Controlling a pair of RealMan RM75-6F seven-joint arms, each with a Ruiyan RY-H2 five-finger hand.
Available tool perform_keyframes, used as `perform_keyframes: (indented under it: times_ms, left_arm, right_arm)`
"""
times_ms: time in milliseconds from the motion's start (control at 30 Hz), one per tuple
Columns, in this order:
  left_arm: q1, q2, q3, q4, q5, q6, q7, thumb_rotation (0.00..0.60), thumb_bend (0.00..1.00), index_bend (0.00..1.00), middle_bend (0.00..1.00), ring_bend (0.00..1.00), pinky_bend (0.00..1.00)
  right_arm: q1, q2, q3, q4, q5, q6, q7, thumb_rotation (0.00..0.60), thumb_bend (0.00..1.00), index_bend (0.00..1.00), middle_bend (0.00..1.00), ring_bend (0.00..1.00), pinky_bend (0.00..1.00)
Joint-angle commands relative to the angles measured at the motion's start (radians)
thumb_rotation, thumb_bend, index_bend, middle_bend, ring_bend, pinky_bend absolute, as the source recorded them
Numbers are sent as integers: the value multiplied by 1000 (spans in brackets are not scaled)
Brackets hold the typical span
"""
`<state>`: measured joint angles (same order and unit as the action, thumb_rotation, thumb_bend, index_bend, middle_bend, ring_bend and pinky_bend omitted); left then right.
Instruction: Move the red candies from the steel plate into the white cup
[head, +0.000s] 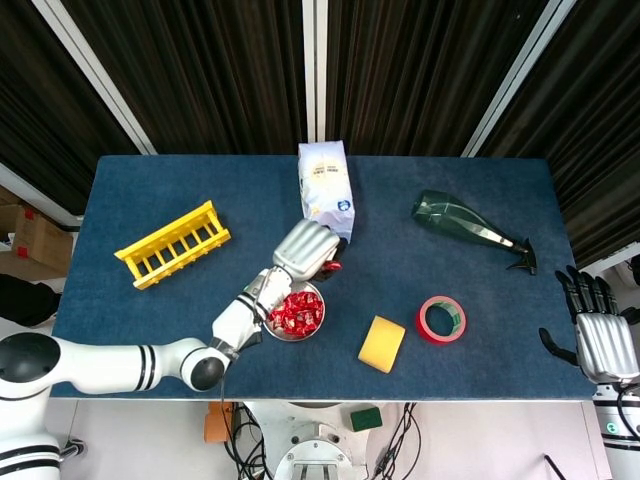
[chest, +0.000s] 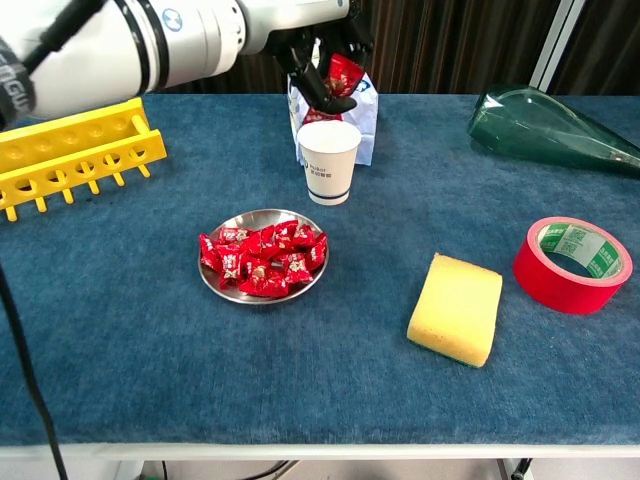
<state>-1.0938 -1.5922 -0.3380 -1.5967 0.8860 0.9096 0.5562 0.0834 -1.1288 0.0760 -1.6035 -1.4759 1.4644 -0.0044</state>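
A steel plate (chest: 212, 288) (head: 312, 297) near the table's front holds several red candies (chest: 262, 259) (head: 295, 314). Just behind it stands the white cup (chest: 330, 162), hidden under my hand in the head view. My left hand (chest: 318, 50) (head: 305, 248) hovers right above the cup and pinches a red candy (chest: 344, 74) between its fingers. My right hand (head: 604, 340) rests at the table's right front corner, off the cloth, its fingers apart and nothing in it.
A white-blue bag (head: 326, 186) stands right behind the cup. A yellow rack (head: 172, 243) lies at the left, a green spray bottle (head: 465, 224) at the back right, a red tape roll (head: 441, 319) and a yellow sponge (head: 381, 343) to the plate's right.
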Motion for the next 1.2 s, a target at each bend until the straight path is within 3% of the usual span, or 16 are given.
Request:
perform_keyframes:
  times_ms: [33,233,633,1000,1200]
  left_arm:
    - [-43,-68,-22,94,9,1,-38,600,359,697,700,536,580]
    - [-96,-160,-46,259,-4,-22,-88,600,359,698,701,535,580]
    - [-127,-278,-24,513,32,-75,-195,600,359,700,701,536,580]
    - [-112,-279,-10,530,81,-78,-238,600,362,698,696,534,580]
    - [-94,-258,2,507,86,-59,-207,600,361,636,627,474,558]
  right_arm:
    - [1,1,1,1,2,-3,3,600,287,0,0,0,0]
    - [4,4,-2,-1,-2,-9,8,600,287,0,0,0,0]
    - [2,21,-4,3,-12,-5,48,600,287,0,0,0,0]
    - [2,24,-4,1,-10,-6,52,600,287,0,0,0,0]
    - [3,24,-9,-2,-13,-12,45,600,287,0,0,0,0]
